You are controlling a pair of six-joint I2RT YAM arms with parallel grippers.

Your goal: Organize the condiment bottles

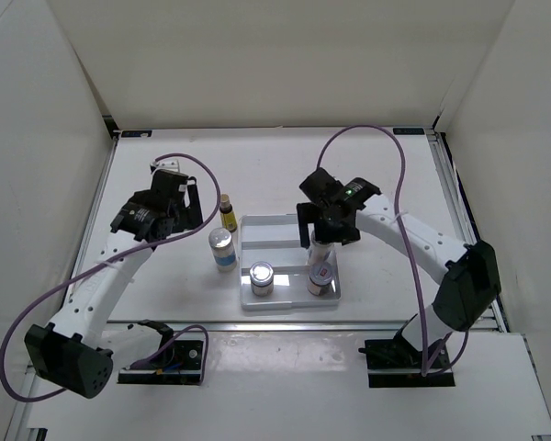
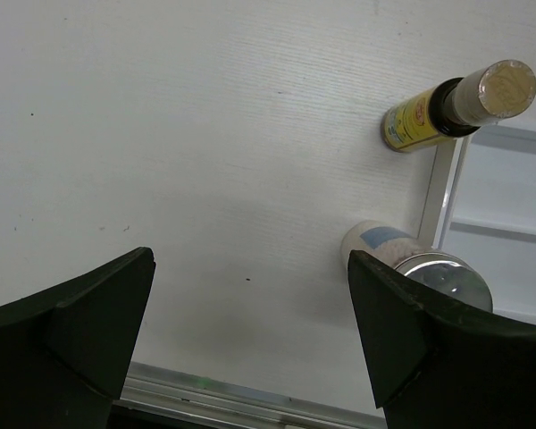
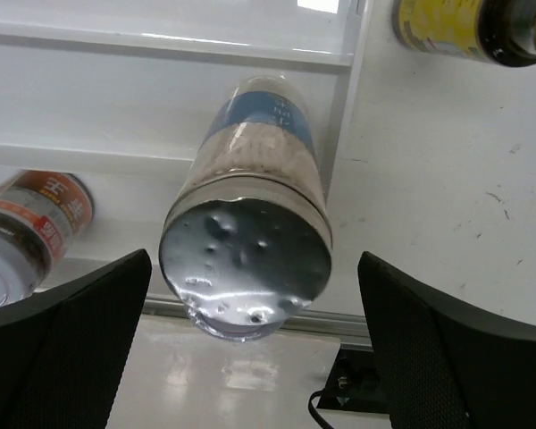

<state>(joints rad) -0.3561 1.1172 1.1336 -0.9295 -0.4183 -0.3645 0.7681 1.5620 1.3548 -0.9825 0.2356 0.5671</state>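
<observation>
My right gripper (image 1: 327,226) (image 3: 255,259) is open, its fingers either side of the silver cap of a blue-labelled white bottle (image 3: 255,170) that stands in the white tray (image 1: 275,230) by its side wall. A red-labelled white bottle (image 1: 320,276) (image 3: 31,223) and another silver-capped bottle (image 1: 262,277) also stand in the tray. A blue-labelled white bottle (image 1: 222,248) (image 2: 384,239) and a dark-brown, yellow-labelled bottle (image 1: 228,213) (image 2: 433,112) stand on the table left of the tray. A second yellow-labelled bottle (image 3: 456,27) shows beside the tray. My left gripper (image 1: 179,197) (image 2: 250,259) is open and empty, left of those bottles.
The tray (image 2: 509,197) (image 3: 116,98) has ridges dividing it into compartments. White walls enclose the table on three sides. The table's metal front edge (image 2: 250,393) lies well in front of the left gripper. Cables loop from both arms.
</observation>
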